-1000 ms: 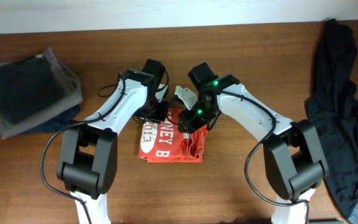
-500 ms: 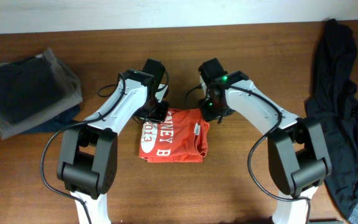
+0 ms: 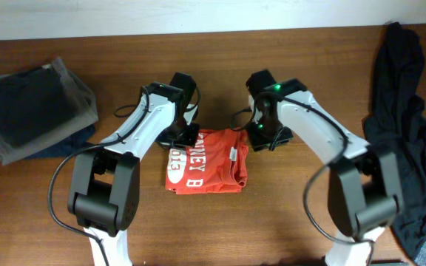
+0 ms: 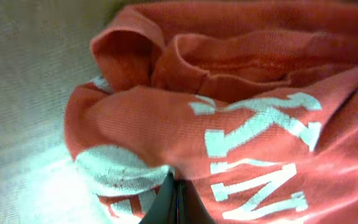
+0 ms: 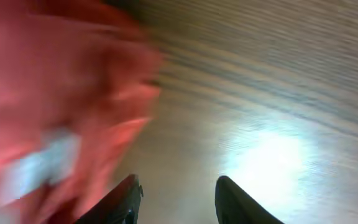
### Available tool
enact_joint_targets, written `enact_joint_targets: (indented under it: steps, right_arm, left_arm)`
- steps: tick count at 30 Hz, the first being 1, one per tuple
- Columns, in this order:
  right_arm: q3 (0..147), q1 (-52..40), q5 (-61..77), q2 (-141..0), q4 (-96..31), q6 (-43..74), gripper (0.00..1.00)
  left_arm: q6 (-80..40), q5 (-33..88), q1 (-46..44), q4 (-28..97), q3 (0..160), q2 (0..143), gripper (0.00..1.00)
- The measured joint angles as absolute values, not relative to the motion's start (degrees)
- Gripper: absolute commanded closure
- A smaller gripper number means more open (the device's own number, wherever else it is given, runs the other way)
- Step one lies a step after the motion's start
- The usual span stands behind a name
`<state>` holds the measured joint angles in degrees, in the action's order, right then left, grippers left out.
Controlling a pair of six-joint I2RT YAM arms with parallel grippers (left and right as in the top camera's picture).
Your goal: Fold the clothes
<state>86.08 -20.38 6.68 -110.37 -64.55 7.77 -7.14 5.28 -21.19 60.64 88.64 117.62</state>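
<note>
Judging the T-shirt (image 3: 205,161) light, limp cotton that sags and slips, I would grip it at corners or folded edges. It lies folded mid-bench (image 3: 287,222). My left jaws are pinched tight on its far-left corner, while my right jaws gape empty just right of it.

1. T-shirt (image 3: 205,159): orange-red, with white block lettering and a white oval patch
2. Bench (image 3: 287,214): warm brown wood with fine darker grain
3. Left arm (image 3: 135,133) and right arm (image 3: 318,131): white shells, black joints; green light (image 3: 276,89) on the right one
4. Folded pile (image 3: 32,107) at far left: charcoal over grey and navy
5. Loose garment (image 3: 405,125) at far right: black
</note>
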Motion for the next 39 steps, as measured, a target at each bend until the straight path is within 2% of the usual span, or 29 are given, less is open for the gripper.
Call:
enact_joint_targets:
  steps: [2,4,11,24,31,36,39]
  right_arm:
    - [86.6,-20.4,12.2,-107.5,-65.2,7.8,0.56]
    - [87.1,-20.4,18.4,-105.2,-65.5,7.9,0.56]
    - [87.5,-22.8,31.2,-104.2,-65.5,8.3,0.56]
    - [80.1,-26.3,34.4,-104.3,-57.4,11.0,0.56]
    - [70.6,-26.3,34.6,-104.3,-50.5,12.3,0.56]
    - [64.2,-26.3,32.0,-104.5,-47.9,13.4,0.56]
    - [62.9,-26.3,28.0,-104.7,-47.8,13.6,0.51]
  left_arm:
    - [-7.4,4.7,-21.2,58.0,88.6,116.6,0.85]
    - [-7.8,3.4,-21.2,54.8,88.6,114.9,0.83]
    - [-7.7,-0.1,-21.2,45.6,88.7,111.6,0.83]
    - [-7.4,-0.9,-21.2,42.7,88.7,113.6,0.83]
    - [-6.6,-0.9,-21.2,47.9,88.7,118.1,0.84]
    - [-5.5,-1.5,-21.2,55.2,88.8,119.6,0.95]
    - [-5.5,-1.7,-21.2,61.2,88.9,121.0,0.99]
